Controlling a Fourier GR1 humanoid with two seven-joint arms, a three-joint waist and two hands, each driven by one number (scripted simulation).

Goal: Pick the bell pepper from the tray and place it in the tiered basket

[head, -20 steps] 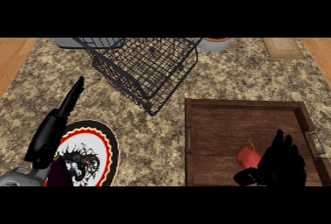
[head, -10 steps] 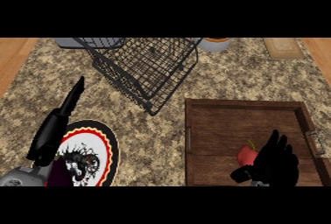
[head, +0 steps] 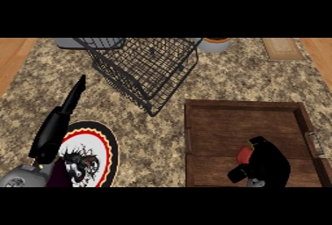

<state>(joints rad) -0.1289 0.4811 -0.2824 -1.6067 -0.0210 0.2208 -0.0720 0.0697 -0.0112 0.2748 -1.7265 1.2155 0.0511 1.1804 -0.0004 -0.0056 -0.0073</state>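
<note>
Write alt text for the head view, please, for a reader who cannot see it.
The right hand curls round the red bell pepper in the tray at lower right. The wire tiered basket stands behind; the left hand rests open beside a patterned plate.

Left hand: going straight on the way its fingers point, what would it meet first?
Likely the left wire edge of the tiered basket. The left hand, held straight, points up the view and slightly right across bare counter toward it. Depth is unclear, so it could pass just beside it.
</note>
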